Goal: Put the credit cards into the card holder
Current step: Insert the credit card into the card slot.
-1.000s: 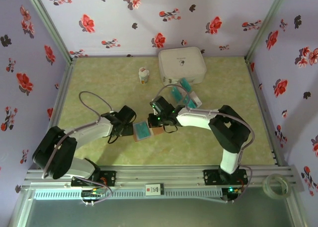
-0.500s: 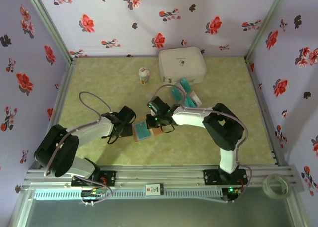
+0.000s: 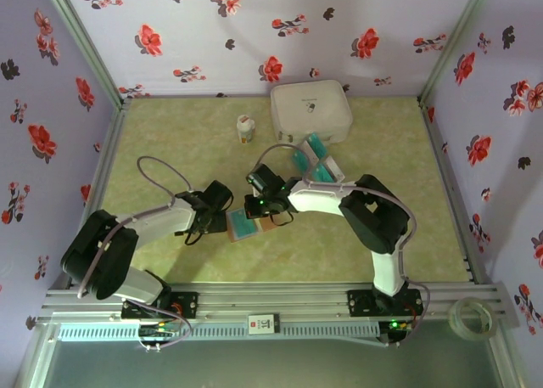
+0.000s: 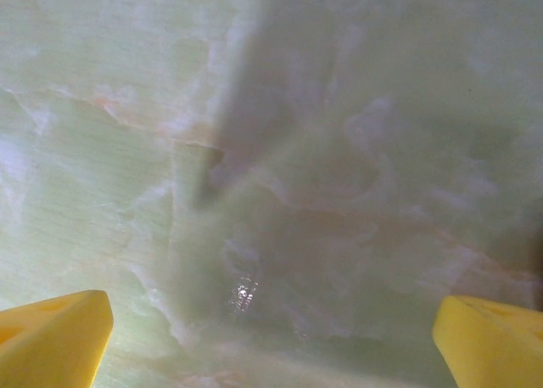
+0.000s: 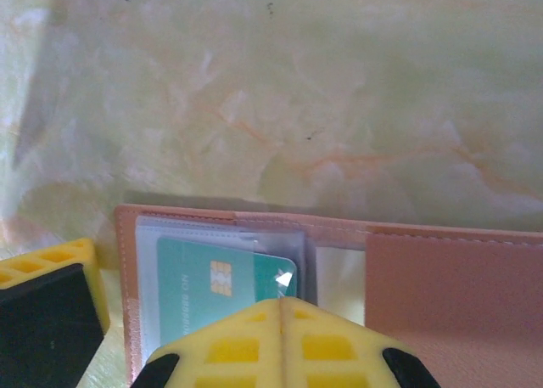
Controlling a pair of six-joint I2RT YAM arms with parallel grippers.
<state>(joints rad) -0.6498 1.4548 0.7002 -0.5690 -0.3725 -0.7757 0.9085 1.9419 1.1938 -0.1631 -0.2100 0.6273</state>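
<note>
Card holder (image 3: 249, 225) lies open on tabletop (image 3: 170, 142) center, between both grippers; a teal card (image 5: 222, 293) sits in its clear left pocket. Right gripper (image 3: 255, 208) over holder w/ fingers closed, grasping nothing. Left gripper (image 3: 222, 222) at holder's left edge, fingers apart, released. More cards (image 3: 316, 160) near white case (image 3: 310, 111) at back; small bottle (image 3: 246, 130) left of case.

Pale lilac walls (image 3: 212, 31) with red, dark flower print; green marbled tabletop (image 3: 170, 142); aluminium frame rail (image 3: 280, 299) along near edge.
</note>
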